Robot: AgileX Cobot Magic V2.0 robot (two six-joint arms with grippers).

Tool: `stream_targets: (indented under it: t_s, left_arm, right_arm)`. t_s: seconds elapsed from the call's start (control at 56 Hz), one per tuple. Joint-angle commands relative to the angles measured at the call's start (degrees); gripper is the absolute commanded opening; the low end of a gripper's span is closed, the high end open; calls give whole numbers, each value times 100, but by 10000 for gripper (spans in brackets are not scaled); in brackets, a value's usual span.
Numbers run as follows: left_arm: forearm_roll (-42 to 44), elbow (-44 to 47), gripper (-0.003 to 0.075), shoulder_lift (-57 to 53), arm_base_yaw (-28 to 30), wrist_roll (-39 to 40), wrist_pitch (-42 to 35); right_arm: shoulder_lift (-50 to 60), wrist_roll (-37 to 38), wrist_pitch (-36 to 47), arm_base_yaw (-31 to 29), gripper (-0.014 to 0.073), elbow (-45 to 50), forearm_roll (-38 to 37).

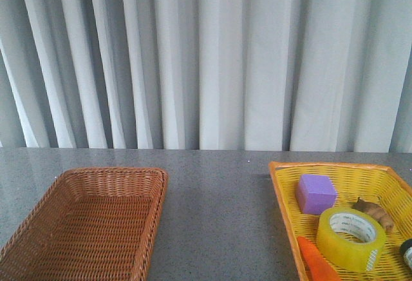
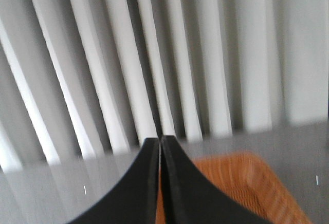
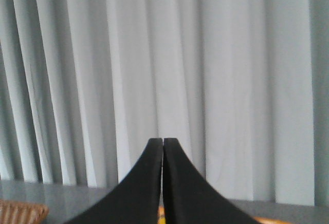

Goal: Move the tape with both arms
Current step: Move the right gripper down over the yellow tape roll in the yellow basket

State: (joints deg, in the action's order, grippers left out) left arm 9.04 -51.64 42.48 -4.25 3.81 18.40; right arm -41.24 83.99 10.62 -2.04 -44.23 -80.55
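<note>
Left end effector (image 2: 160, 147) and right end effector (image 3: 163, 147) both have fingers pressed together, holding nothing; tape (image 1: 351, 238) lies in the yellow basket (image 1: 283, 194)

The front view's lower edge cuts off the brown basket (image 1: 90, 223), yellow basket (image 1: 286, 210), an orange object (image 1: 317, 263) and a dark object (image 1: 407, 252). The left wrist view is blurred.

Yellow translucent tape (image 1: 351, 238) roll lies tilted in the yellow basket (image 1: 283, 194).
</note>
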Motion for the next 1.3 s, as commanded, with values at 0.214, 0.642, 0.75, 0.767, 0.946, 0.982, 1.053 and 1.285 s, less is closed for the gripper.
stream_targets:
  t_s: [0.214, 0.642, 0.75, 0.767, 0.946, 0.982, 1.053, 1.285]
  left_arm:
    - [-508, -329, -6, 1082, -42, 114, -425]
    - [-657, -329, -6, 1104, -42, 119, -445]
    - [-650, -329, -4, 1209, -42, 119, -428]
    - [-650, -329, -3, 1239, -42, 119, -412]
    - [-636, -329, 15, 1418, -42, 119, -402]
    - [-636, -329, 24, 1448, -42, 119, -393]
    - [-643, -329, 44, 1514, -42, 119, -347]
    - [-643, -329, 179, 1681, -42, 146, -266]
  right_arm:
    - [-1202, 1763, 777, -32, -7, -194, -2133]
    - [-1267, 2067, 51, -32, 0, -194, -2148]
    - [-1346, 2028, 35, -32, 32, -194, -2148]
    - [-1371, 2020, 42, -32, 42, -194, -2148]
    - [-1623, 2015, 57, -32, 210, -194, -2148]
    - [-1680, 2015, 62, -32, 267, -194, -2148]
    - [-1744, 2015, 93, -32, 374, -194, -2148]
    - [-1829, 1992, 192, -32, 585, -194, -2148]
